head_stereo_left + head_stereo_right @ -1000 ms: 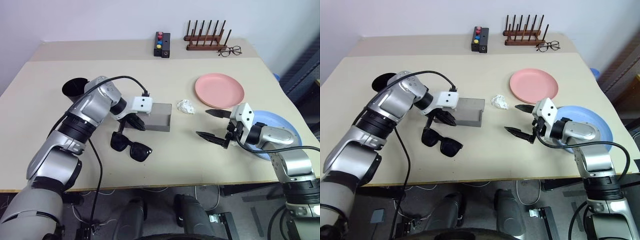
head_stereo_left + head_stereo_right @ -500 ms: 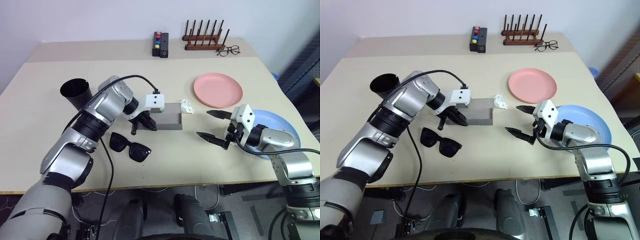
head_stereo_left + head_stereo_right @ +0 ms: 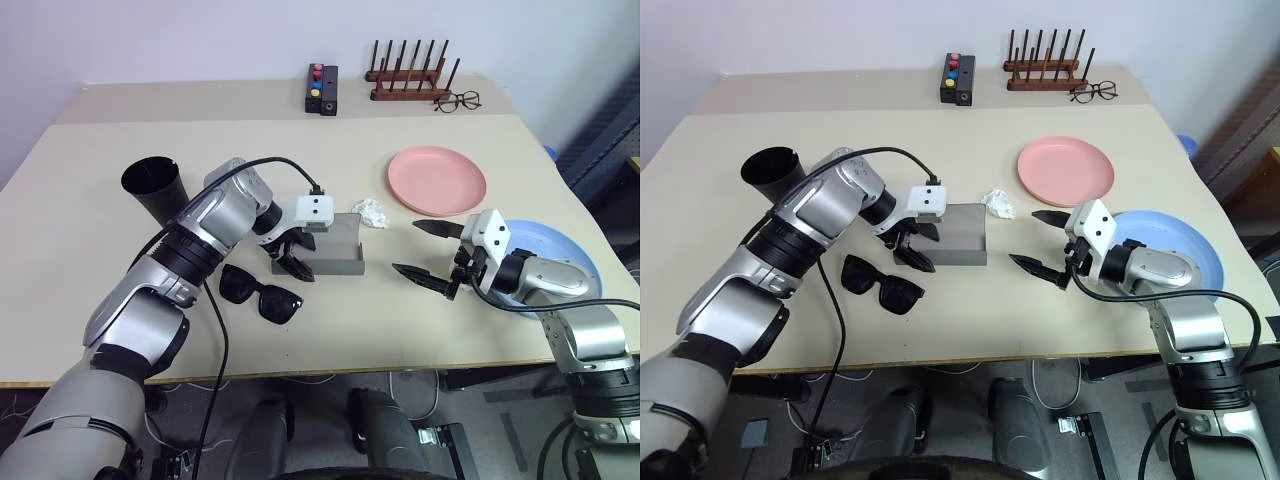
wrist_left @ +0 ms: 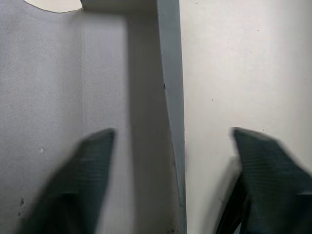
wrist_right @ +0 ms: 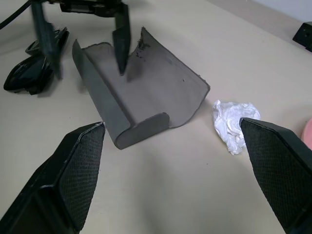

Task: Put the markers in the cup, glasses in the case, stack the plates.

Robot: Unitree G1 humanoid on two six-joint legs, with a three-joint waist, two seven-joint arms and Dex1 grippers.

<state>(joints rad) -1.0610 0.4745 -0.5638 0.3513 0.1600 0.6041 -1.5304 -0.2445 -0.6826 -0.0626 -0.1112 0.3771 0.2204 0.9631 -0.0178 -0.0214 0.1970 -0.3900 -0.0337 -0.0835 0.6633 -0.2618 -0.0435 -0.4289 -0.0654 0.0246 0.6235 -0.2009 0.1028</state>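
The grey case (image 3: 338, 246) lies open mid-table. My left gripper (image 3: 290, 258) is open at its near-left corner, one fingertip (image 4: 97, 151) over the case's inside and the other over the table, with the case wall (image 4: 170, 97) between them. The black sunglasses (image 3: 260, 292) lie on the table just left of and nearer than the case. The black cup (image 3: 152, 188) stands upright at the left. The markers are out of view. The pink plate (image 3: 437, 180) sits at the right rear. The blue plate (image 3: 560, 262) lies under my right forearm. My right gripper (image 3: 406, 247) is open and empty, right of the case.
A crumpled white paper wad (image 3: 373, 212) lies just behind the case's right end. At the table's far edge stand a black box with coloured buttons (image 3: 323, 88), a wooden peg rack (image 3: 410, 75) and clear-lens eyeglasses (image 3: 458, 101).
My left gripper moved right with the case, which slid toward the paper wad. Its fingers then opened and let go of the case. The right arm stayed still.
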